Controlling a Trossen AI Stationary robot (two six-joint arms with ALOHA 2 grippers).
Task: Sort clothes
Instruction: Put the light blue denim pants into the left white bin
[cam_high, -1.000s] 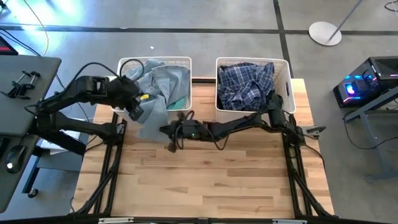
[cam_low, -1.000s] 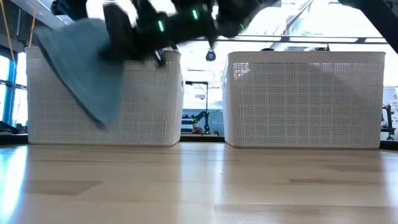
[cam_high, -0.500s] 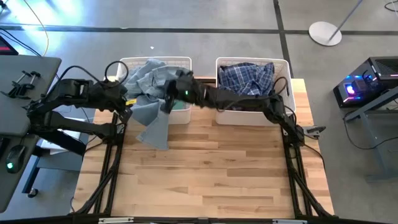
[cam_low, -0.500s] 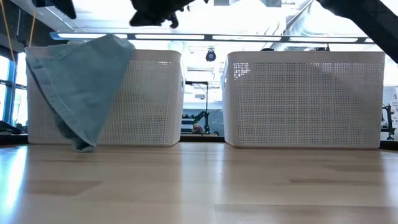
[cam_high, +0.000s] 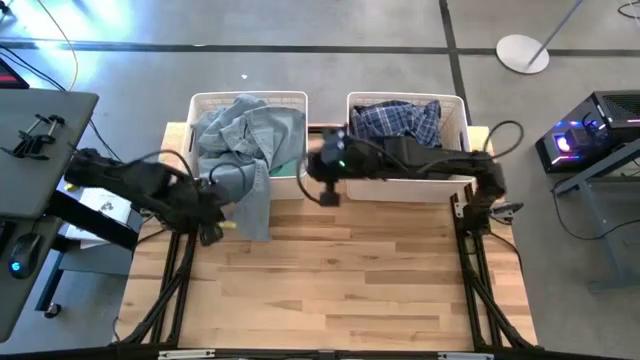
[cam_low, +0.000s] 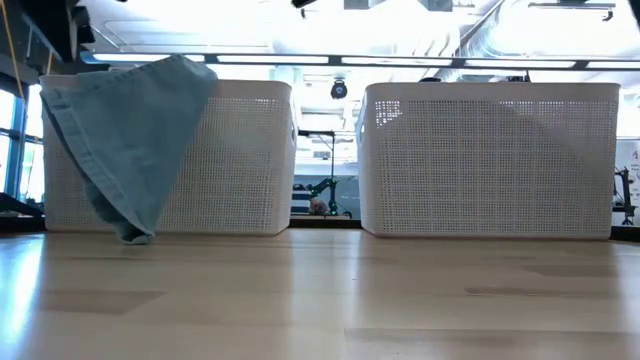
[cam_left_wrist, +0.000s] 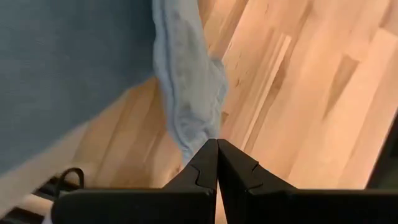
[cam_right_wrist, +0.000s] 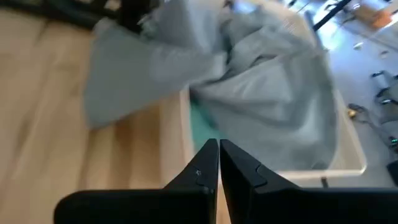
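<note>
Two white baskets stand side by side at the far edge of the wooden surface. Grey-blue denim fills the left one and hangs over its near wall, its tip touching the wood; a plaid garment lies in the right one. Between the baskets hovers the right tool, closed and empty. Left tool, closed too, sits just beside the hanging denim.

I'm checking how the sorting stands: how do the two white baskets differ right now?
The left basket has a grey-blue denim garment spilling over its front wall down to the table; the right basket keeps its plaid garment inside. From the low view, only the left one's front is partly covered. Both are white, perforated and look alike.
</note>
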